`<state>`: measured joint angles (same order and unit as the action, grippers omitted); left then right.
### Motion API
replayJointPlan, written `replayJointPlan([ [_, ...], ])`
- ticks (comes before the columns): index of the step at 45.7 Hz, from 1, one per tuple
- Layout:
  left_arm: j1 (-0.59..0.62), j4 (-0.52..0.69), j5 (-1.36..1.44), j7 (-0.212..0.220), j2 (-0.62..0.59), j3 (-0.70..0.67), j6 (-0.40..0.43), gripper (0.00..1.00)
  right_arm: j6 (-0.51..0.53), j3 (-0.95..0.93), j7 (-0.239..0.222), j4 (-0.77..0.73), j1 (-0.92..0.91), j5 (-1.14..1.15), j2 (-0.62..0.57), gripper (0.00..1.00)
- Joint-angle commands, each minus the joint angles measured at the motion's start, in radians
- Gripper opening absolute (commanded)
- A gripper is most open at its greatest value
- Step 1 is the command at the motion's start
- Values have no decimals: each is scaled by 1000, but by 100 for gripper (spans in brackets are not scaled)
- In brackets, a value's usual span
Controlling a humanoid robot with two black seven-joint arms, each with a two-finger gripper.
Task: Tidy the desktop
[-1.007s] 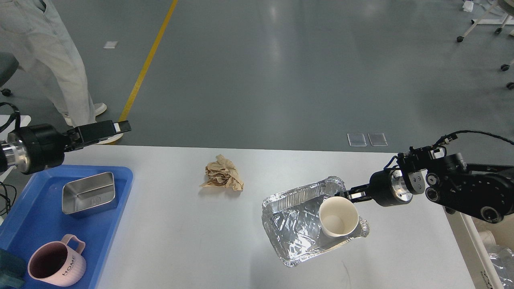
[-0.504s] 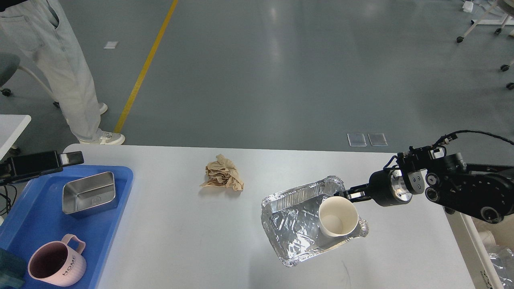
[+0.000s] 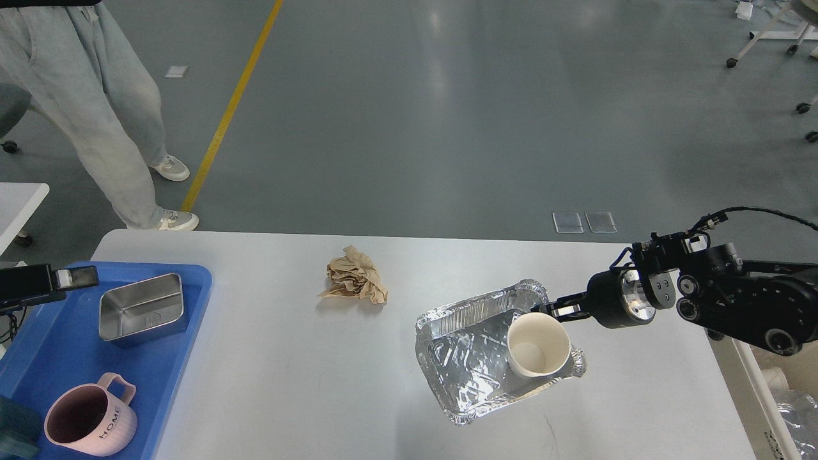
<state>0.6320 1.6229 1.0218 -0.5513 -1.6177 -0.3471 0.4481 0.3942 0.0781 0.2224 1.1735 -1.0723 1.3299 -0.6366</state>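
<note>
The white-grey desktop fills the lower part of the head view. A crumpled brown paper ball lies at its middle back. A crinkled foil tray sits right of centre with a white paper cup lying in it. My right gripper reaches in from the right, and its thin fingers are closed at the tray's far right rim, right above the cup. My left gripper shows at the left edge over the blue tray's back corner, seen side-on, holding nothing visible.
A blue plastic tray at the left holds a steel box and a pink mug. A person stands beyond the table's left back corner. A small white side table is at far left. A bin stands off the right edge.
My left arm has pulled back left, from above the table's back left corner to the blue tray's edge. The person has stepped. My right arm and the foil tray have barely moved.
</note>
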Motion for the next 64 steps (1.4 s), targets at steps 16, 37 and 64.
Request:
replayJointPlan([
  [16, 9, -52, -8, 13, 84, -10, -23, 96, 2, 2, 0, -3, 0, 0, 18, 0],
  [37, 15, -236, -68, 148, 450, -43, -230, 96, 2, 3, 0, -5, 8, 0, 14, 0],
  [64, 218, -814, -3, 318, 1094, 138, -246, 96, 2, 3, 0, -5, 12, -2, 8, 0],
])
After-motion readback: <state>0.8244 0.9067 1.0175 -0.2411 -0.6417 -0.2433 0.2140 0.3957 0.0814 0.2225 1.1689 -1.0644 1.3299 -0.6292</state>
